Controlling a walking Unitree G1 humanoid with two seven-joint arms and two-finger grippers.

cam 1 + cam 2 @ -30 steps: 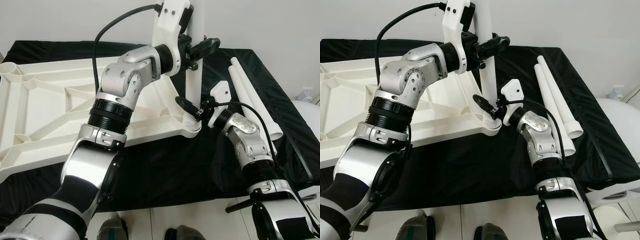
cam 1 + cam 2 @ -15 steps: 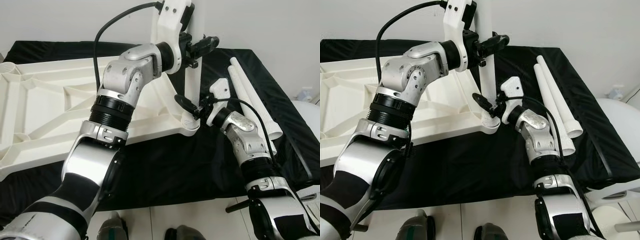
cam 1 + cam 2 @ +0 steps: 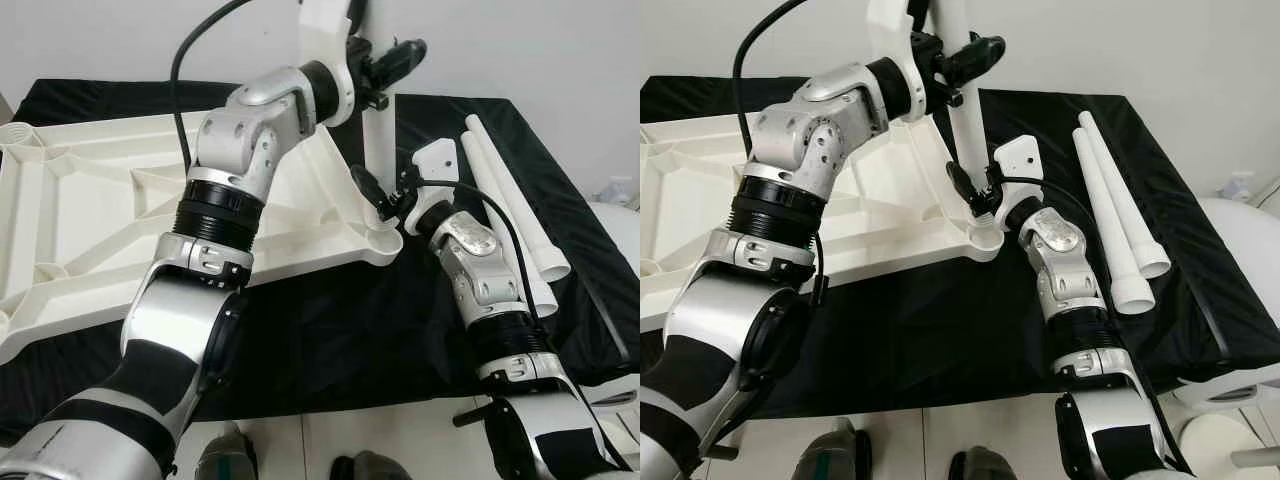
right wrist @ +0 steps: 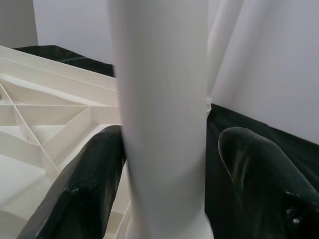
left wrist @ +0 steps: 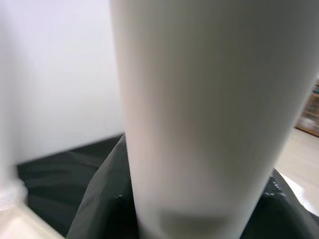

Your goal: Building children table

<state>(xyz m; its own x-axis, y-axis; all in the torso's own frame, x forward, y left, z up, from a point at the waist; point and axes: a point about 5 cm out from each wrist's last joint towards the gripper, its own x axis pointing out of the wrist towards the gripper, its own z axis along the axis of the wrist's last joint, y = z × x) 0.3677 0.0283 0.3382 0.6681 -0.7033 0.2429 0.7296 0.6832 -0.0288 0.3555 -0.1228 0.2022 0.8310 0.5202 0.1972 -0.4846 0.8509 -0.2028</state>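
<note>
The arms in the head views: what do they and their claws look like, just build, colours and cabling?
Both arms are silver metal segments joined by black ribbed rings, with black panels on the upper parts. Each wrist ends in a white plastic housing carrying a claw of two long, rounded black fingers: the left claw and the right claw. A black cable loops from each forearm to its wrist housing.

Parts count from my seat

I count one upturned white tabletop (image 3: 90,215), four white table legs — two upright (image 3: 968,135), two lying loose (image 3: 1118,215) — one black cloth (image 3: 330,340), and two grippers, left gripper (image 3: 385,70) and right gripper (image 3: 375,195).
</note>
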